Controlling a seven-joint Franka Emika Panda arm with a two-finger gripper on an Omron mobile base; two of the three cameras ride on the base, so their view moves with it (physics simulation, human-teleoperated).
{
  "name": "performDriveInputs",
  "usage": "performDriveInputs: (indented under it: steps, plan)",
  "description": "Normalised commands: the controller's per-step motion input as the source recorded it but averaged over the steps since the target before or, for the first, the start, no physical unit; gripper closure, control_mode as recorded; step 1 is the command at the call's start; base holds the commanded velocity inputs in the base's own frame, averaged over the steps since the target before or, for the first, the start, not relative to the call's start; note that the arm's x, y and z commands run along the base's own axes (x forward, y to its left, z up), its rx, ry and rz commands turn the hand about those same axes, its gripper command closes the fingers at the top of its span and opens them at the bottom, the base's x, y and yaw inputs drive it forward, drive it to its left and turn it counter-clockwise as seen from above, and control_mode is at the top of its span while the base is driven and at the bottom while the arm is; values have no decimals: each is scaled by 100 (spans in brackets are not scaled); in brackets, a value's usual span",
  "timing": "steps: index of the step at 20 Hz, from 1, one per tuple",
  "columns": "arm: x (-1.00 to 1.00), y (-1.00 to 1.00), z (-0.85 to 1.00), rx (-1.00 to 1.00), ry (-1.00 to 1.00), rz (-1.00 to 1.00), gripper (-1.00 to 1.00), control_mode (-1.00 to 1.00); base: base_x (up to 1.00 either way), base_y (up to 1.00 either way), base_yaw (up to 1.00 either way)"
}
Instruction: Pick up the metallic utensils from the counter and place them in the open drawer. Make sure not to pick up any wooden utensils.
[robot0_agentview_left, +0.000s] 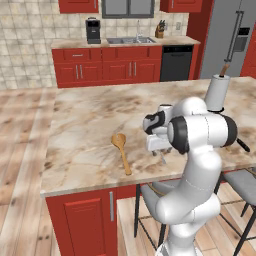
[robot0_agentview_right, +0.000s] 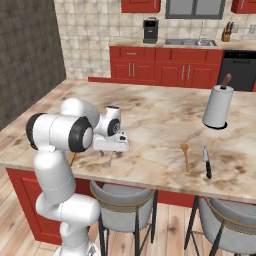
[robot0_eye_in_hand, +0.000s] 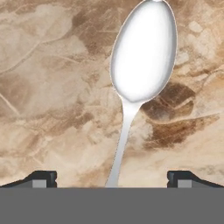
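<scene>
Lying flat on marbled counter (robot0_eye_in_hand: 52, 87): metal spoon (robot0_eye_in_hand: 142, 57).

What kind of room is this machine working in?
It looks like a home kitchen, computer-rendered. A sink and coffee machine sit on the far worktop, a knife block beside them, and bar stools tuck under a marbled stone counter.

The metal spoon (robot0_eye_in_hand: 142, 57) is cut off in the hand view: its bowl tip runs past the top edge and its handle end disappears at the bottom. From the left base view, the arm hides most of the knife (robot0_agentview_left: 243, 145), leaving just a dark end. From the right base view, the arm hides most of a wooden spoon (robot0_agentview_right: 72, 159).
</scene>
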Motion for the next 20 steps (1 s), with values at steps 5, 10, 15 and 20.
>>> performDriveInputs:
  steps: [5,10,15,20]
  plan:
    - [0,0,0,-6,0,0,-100,-100,0,0,0]
    - [0,0,-6,-3,0,0,-100,-100,0,0,0]
    - [0,0,-38,0,0,0,-100,-100,0,0,0]
    - [0,0,-43,0,0,0,-100,-100,0,0,0]
